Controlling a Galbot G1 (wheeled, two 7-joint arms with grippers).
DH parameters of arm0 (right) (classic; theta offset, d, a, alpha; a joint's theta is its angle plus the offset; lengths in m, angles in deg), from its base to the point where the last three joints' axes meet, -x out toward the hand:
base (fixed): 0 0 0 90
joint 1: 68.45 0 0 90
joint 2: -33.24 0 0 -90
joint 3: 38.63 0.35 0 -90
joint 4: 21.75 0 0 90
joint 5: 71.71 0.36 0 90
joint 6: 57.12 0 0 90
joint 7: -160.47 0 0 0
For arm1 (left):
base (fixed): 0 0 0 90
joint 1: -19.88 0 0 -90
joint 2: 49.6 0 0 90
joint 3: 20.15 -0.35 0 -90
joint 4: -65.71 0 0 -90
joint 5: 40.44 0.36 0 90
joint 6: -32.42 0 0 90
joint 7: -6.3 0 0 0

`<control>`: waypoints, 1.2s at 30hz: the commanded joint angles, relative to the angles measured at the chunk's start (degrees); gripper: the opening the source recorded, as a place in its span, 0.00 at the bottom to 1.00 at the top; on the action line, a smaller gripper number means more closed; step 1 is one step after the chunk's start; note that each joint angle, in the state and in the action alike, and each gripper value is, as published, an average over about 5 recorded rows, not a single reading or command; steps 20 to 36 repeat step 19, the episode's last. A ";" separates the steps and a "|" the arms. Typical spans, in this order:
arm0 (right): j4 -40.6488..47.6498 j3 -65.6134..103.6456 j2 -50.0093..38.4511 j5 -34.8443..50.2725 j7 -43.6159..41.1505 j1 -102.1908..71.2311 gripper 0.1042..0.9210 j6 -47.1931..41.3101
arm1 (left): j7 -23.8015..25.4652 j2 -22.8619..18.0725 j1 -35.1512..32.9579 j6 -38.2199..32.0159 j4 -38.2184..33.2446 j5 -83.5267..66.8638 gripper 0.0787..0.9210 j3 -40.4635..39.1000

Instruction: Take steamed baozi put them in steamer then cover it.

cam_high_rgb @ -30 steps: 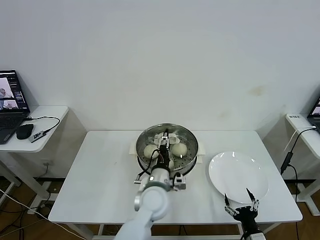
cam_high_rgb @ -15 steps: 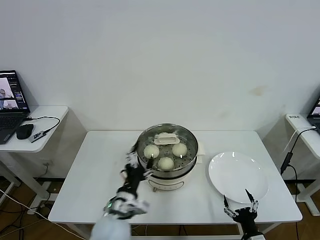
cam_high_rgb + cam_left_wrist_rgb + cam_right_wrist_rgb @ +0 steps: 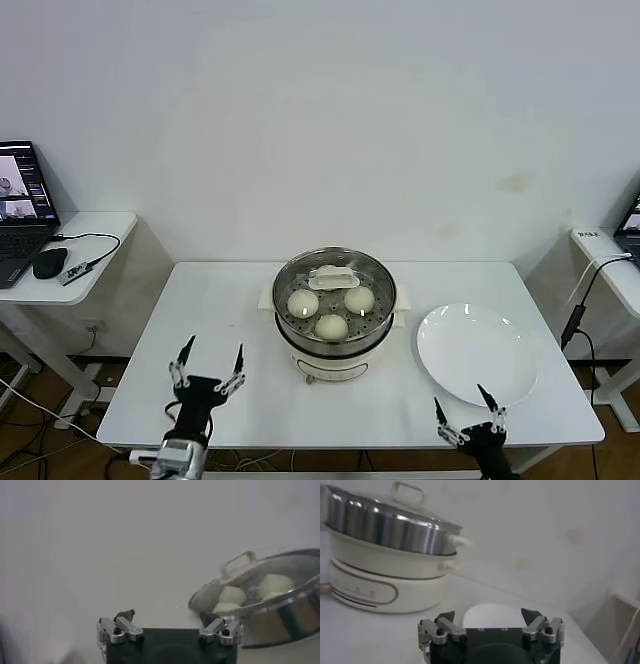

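Where the white table (image 3: 200, 310) is viewed from the head camera, the steamer (image 3: 335, 330) stands near its middle, a shiny steel pot on a cream-white base with side handles. Three steamed baozi (image 3: 331, 326) are visible through the glass, resting on the perforated tray inside the pot; a fourth cannot be made out beneath the handle. The cover (image 3: 335, 290), a clear glass lid with a steel rim, sits on the steamer, its cream oblong handle (image 3: 333, 278) at the centre. A flat white plate (image 3: 476, 354) lies just beside the steamer on the robot's right, bare of buns.

The left gripper (image 3: 207, 369) hovers over the near left part of the table, well apart from the steamer, its fingers spread wide and holding nothing. The right gripper (image 3: 467, 416) hangs at the near edge of the table, just in front of the plate, fingers likewise spread and empty.

The left wrist view shows the lidded steamer (image 3: 265, 600) with buns behind the glass beyond the left gripper's own parted fingertips (image 3: 170, 627). The right wrist view shows the steel wall and cream base of the steamer (image 3: 390, 560) beyond that gripper's parted fingertips (image 3: 490, 625).

At the far left, a side desk (image 3: 75, 250) carries a laptop (image 3: 22, 212) and a mouse (image 3: 48, 263).
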 commanded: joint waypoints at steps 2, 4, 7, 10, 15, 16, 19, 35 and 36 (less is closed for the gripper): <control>-2.93 -3.76 -6.32 8.89 5.18 -5.90 0.88 0.69 | 0.11 -2.29 -7.16 -5.93 2.49 -12.98 0.88 4.58; -3.00 -3.79 -6.01 9.05 5.33 -5.75 0.88 0.66 | 0.50 -2.44 -7.50 -5.95 2.61 -12.33 0.88 4.54; -3.25 -4.07 -6.01 9.29 4.99 -5.95 0.88 0.52 | 0.92 -2.84 -7.91 -5.89 2.76 -11.43 0.88 4.60; -3.56 -4.33 -6.27 9.82 4.15 -6.14 0.88 0.20 | 1.60 -3.23 -7.99 -5.90 3.35 -10.82 0.88 4.75; -3.39 -5.22 -6.39 11.11 3.26 -5.59 0.88 -0.25 | 2.56 -3.88 -7.53 -5.99 4.42 -9.96 0.88 4.77; -3.40 -5.50 -6.32 11.12 3.35 -5.51 0.88 -0.42 | 2.69 -3.99 -7.49 -5.98 4.43 -9.77 0.88 4.73; -3.54 -6.13 -6.19 10.92 3.53 -5.45 0.88 -0.71 | 2.97 -4.17 -7.54 -5.99 4.33 -9.39 0.88 4.59; -3.54 -6.13 -6.19 10.92 3.53 -5.45 0.88 -0.71 | 2.97 -4.17 -7.54 -5.99 4.33 -9.39 0.88 4.59; -3.54 -6.13 -6.19 10.92 3.53 -5.45 0.88 -0.71 | 2.97 -4.17 -7.54 -5.99 4.33 -9.39 0.88 4.59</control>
